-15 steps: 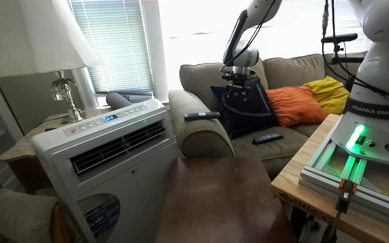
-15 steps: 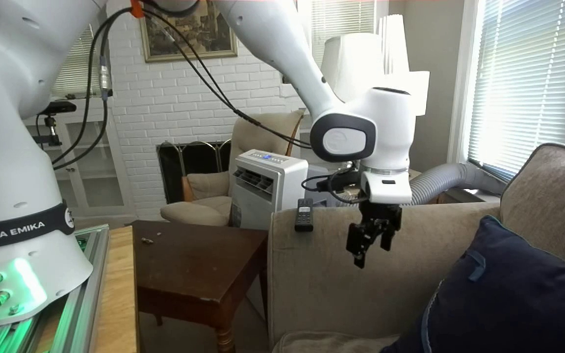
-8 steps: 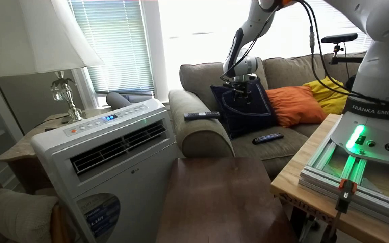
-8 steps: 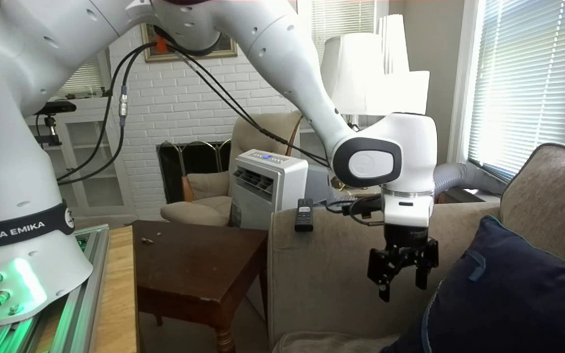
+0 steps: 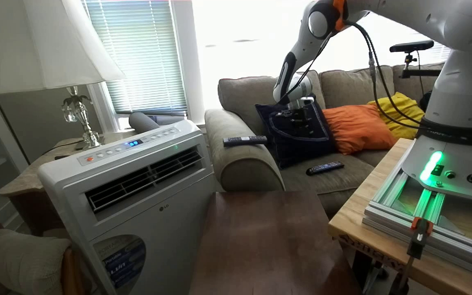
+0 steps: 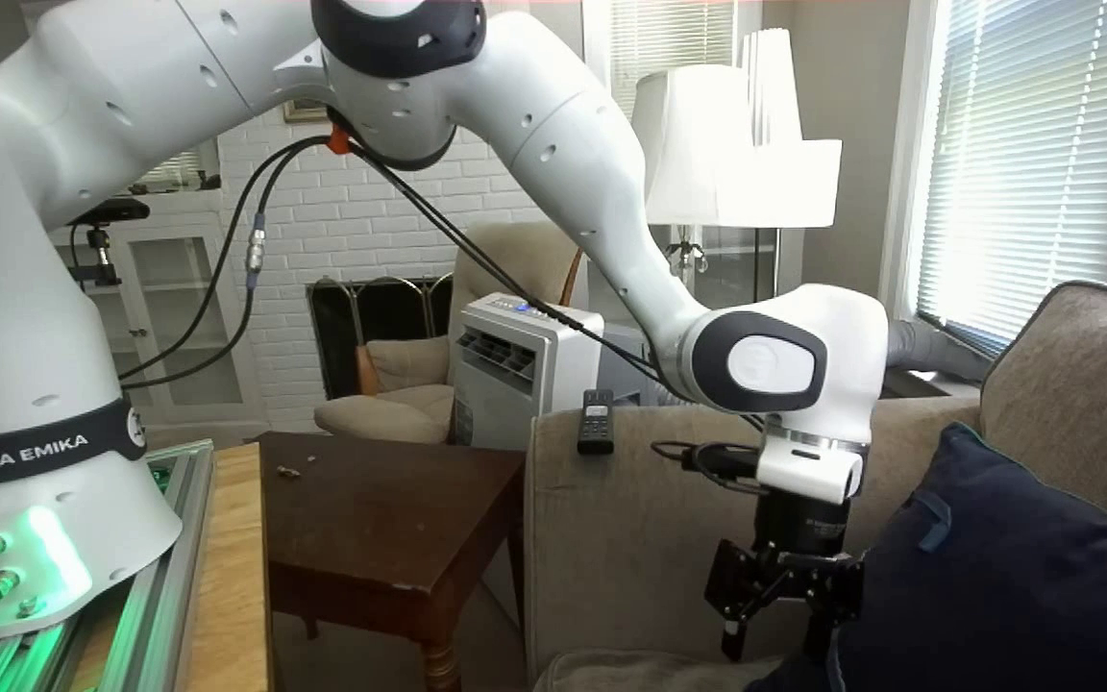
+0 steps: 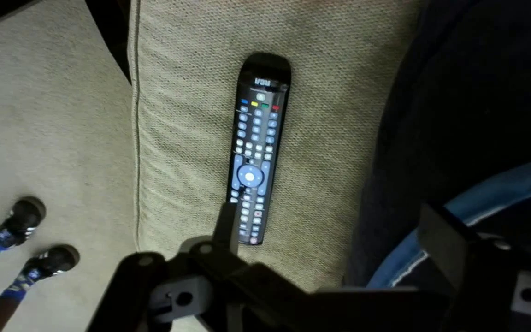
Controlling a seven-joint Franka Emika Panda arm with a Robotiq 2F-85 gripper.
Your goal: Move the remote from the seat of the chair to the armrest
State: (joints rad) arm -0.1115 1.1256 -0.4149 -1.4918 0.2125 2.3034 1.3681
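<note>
A black remote lies flat on the seat of the beige couch. It also shows large in the wrist view; the exterior view facing the armrest does not show it. A second dark remote rests on top of the padded armrest; both also show in an exterior view, the remote and the armrest. My gripper is open and empty above the seat, in front of the navy pillow. In the wrist view the gripper has one finger overlapping the remote's lower end, the other over the pillow.
The navy pillow leans by the armrest, with an orange pillow and a yellow pillow beyond. A brown table and a white air conditioner stand near the armrest. A person's feet show on the floor.
My gripper has moved down towards the seat and away from the armrest, nearer the navy pillow. It stays open. Both remotes have stayed in place.
</note>
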